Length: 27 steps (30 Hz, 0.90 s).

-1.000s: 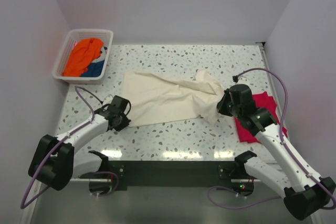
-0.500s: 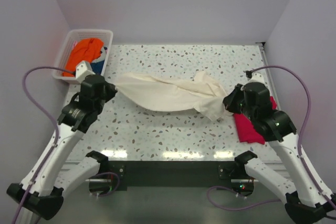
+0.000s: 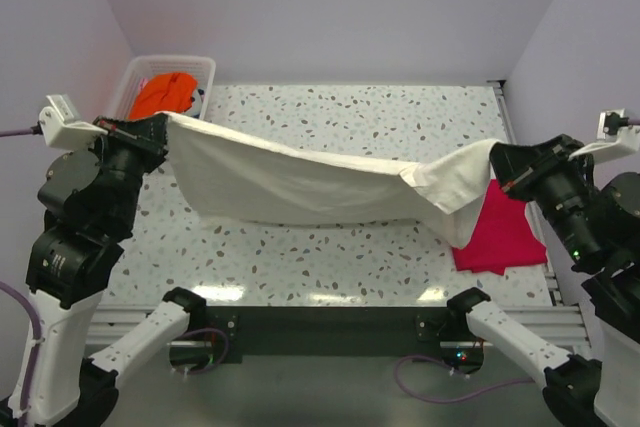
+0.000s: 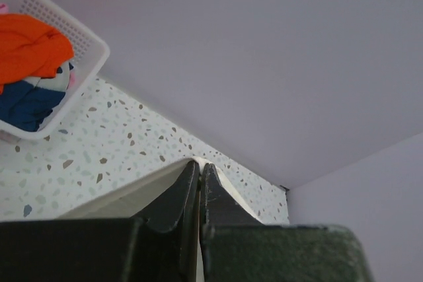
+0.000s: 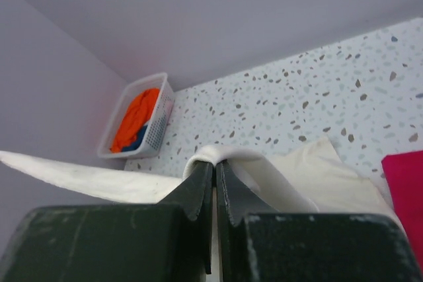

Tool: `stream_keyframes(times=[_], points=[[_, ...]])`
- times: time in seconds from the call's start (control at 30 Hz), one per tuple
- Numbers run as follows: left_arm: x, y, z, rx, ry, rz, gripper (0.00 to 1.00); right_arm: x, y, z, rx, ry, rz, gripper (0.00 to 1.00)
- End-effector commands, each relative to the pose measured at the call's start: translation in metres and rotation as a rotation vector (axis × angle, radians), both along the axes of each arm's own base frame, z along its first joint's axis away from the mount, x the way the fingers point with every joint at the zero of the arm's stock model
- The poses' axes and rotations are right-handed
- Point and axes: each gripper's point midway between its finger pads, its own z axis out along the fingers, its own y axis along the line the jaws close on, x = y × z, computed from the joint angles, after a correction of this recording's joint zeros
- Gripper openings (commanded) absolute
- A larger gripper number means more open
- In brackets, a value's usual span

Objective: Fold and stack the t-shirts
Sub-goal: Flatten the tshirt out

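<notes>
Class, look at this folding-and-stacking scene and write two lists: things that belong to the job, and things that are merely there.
Belong to the job:
- cream t-shirt, stretched between the left gripper and the right gripper
- folded red shirt
- orange garment and blue garment, unfolded

Merely there:
- white basket holding those two garments
- speckled table

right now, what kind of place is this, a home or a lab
Probably a lab test cell, not a home: plain walls box in a speckled table, two robot arms at its near edge hold a cream shirt between them, and a basket of clothes sits in the corner.
</notes>
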Motion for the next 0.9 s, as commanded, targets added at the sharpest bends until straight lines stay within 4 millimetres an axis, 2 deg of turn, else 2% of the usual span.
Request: stream_keyframes(times=[0.0,0.07,0.1,0.13,0.17,0.2,0.23,0.27,0.3,0.33,0.37,0.4,0.43,0.47,0.5,0.57,0.6,0.63,0.67,0.73,0.8,0.83,0.87], points=[[0.028,-0.004,0.019,0.045,-0.039,0.032,0.00,0.043,0.022,0.014,-0.051,-0.026,0.031,0.00],[0.045,-0.007,0.025,0.060,-0.068,0.049,0.00,0.077,0.034,0.008,-0.094,-0.005,0.024,0.00],[0.063,-0.013,0.015,0.084,-0.040,0.055,0.00,0.093,0.040,0.013,-0.088,-0.040,0.012,0.00],[0.074,-0.015,0.020,0.081,-0.066,0.070,0.00,0.117,0.048,0.003,-0.117,-0.020,0.006,0.00],[0.084,-0.014,0.017,0.105,-0.064,0.092,0.00,0.132,0.051,-0.003,-0.128,-0.017,-0.010,0.00],[0.106,-0.019,0.002,0.137,-0.033,0.100,0.00,0.148,0.053,0.006,-0.132,-0.066,-0.033,0.00],[0.120,-0.021,0.010,0.133,-0.074,0.109,0.00,0.164,0.060,0.004,-0.146,-0.071,-0.034,0.00],[0.137,-0.015,0.007,0.144,-0.072,0.120,0.00,0.192,0.066,-0.010,-0.166,-0.048,-0.043,0.00],[0.167,-0.018,0.004,0.143,-0.087,0.111,0.00,0.211,0.075,0.002,-0.154,-0.108,-0.023,0.00],[0.187,-0.015,0.001,0.138,-0.089,0.095,0.00,0.227,0.078,0.003,-0.150,-0.117,-0.019,0.00],[0.208,-0.005,-0.001,0.114,-0.090,0.074,0.00,0.264,0.080,-0.019,-0.164,-0.075,-0.026,0.00],[0.241,-0.005,0.001,0.114,-0.089,0.062,0.00,0.276,0.079,0.010,-0.136,-0.146,-0.031,0.00],[0.257,-0.005,0.009,0.118,-0.115,0.047,0.00,0.288,0.082,0.017,-0.121,-0.163,-0.007,0.00],[0.272,-0.006,0.013,0.136,-0.125,0.019,0.00,0.303,0.077,0.021,-0.115,-0.170,-0.019,0.00],[0.294,-0.009,0.024,0.138,-0.155,0.006,0.00,0.317,0.078,0.042,-0.101,-0.216,-0.024,0.00],[0.310,-0.010,0.041,0.143,-0.210,-0.028,0.00,0.327,0.074,0.066,-0.089,-0.276,-0.032,0.00],[0.320,-0.008,0.055,0.138,-0.246,-0.033,0.00,0.325,0.072,0.097,-0.080,-0.364,-0.038,0.00],[0.323,-0.007,0.071,0.133,-0.301,-0.041,0.00,0.322,0.069,0.115,-0.079,-0.413,-0.046,0.00],[0.326,-0.002,0.080,0.129,-0.328,-0.054,0.00,0.313,0.060,0.141,-0.066,-0.479,-0.079,0.00],[0.329,0.005,0.106,0.124,-0.405,-0.057,0.00,0.303,0.051,0.169,-0.050,-0.574,-0.105,0.00],[0.331,0.011,0.123,0.120,-0.460,-0.060,0.00,0.296,0.040,0.184,-0.041,-0.629,-0.136,0.00],[0.330,0.020,0.126,0.131,-0.470,-0.060,0.00,0.286,0.036,0.192,-0.038,-0.651,-0.143,0.00],[0.331,0.023,0.127,0.129,-0.473,-0.057,0.00,0.292,0.034,0.181,-0.051,-0.629,-0.153,0.00]])
